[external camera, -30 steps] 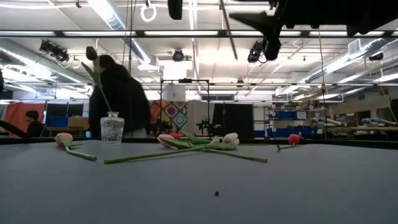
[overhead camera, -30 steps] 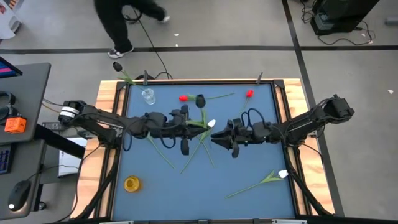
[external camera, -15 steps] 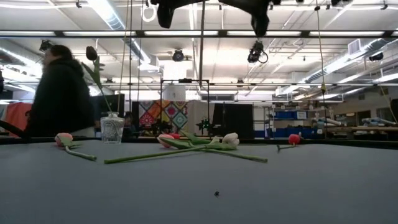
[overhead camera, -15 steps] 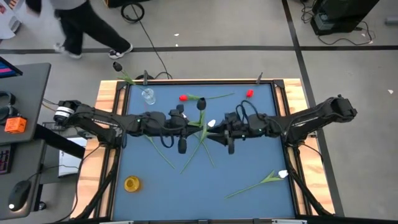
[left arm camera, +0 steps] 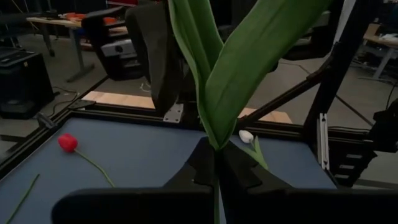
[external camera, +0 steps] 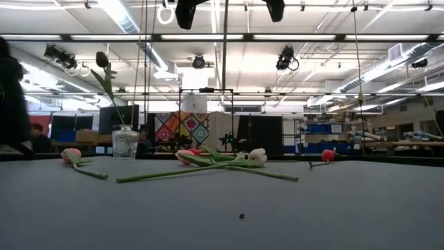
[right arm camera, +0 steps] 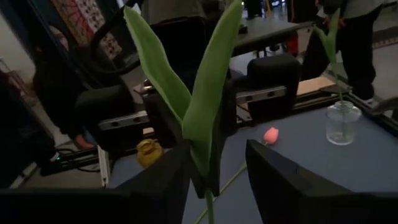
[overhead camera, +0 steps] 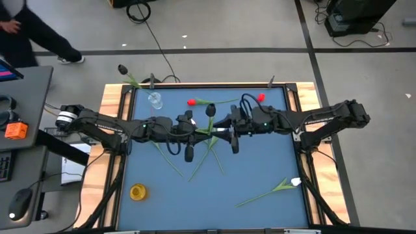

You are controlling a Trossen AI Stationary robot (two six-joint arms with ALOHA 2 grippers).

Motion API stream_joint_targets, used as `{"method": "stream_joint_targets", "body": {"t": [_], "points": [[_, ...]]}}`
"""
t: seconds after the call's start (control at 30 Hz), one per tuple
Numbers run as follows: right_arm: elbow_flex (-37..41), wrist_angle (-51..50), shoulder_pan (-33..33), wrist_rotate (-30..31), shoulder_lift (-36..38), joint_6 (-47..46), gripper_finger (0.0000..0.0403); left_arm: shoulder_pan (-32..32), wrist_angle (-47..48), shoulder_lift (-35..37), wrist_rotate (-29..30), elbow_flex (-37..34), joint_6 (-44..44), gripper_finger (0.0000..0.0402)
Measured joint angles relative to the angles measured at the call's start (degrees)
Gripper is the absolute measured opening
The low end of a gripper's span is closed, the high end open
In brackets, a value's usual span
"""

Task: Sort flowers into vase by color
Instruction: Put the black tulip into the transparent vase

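Nearest, a white tulip and a yellow vase lie well apart on the blue table. At mid-table, above crossed stems, the left gripper appears clamped on a green-leaved tulip; its head is dark. The right gripper faces it, fingers apart around the leaves. Beyond lie two red tulips. Farthest stands a glass vase holding another dark tulip.

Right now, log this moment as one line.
left gripper: mid-table, shut on tulip | right gripper: facing it, open around its leaves
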State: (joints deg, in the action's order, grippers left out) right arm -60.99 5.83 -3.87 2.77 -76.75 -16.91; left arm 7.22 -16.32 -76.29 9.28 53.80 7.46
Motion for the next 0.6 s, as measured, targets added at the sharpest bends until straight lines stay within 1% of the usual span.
{"method": "stream_joint_targets", "body": {"t": [0.1, 0.2, 0.3, 0.5, 0.6], "points": [[0.0, 0.03, 0.31, -2.22, 0.0, 0.21, 0.0153, 0.02, -0.19, 0.0, -0.02, 0.0, 0.0, 0.0008], [0.0, 0.42, 0.37, -5.03, 0.0, 0.52, 0.0134, 0.01, -0.12, -0.2, -0.04, 0.0, 0.04, 0.0009], [-0.11, 1.49, 0.38, -5.42, -0.89, 0.55, 0.0116, 0.02, -0.14, -0.24, -0.15, 0.0, 1.81, 0.001], [-1.08, 3.43, 0.68, -7.81, -4.11, -0.37, 0.0098, 0.5, -0.32, -0.24, -0.2, -0.02, 2.23, 0.001], [-2.51, 3.44, 0.64, -8.12, -5.32, -0.44, 0.007, 0.59, -0.33, -0.24, -0.51, -0.02, 2.43, 0.0011]]}}
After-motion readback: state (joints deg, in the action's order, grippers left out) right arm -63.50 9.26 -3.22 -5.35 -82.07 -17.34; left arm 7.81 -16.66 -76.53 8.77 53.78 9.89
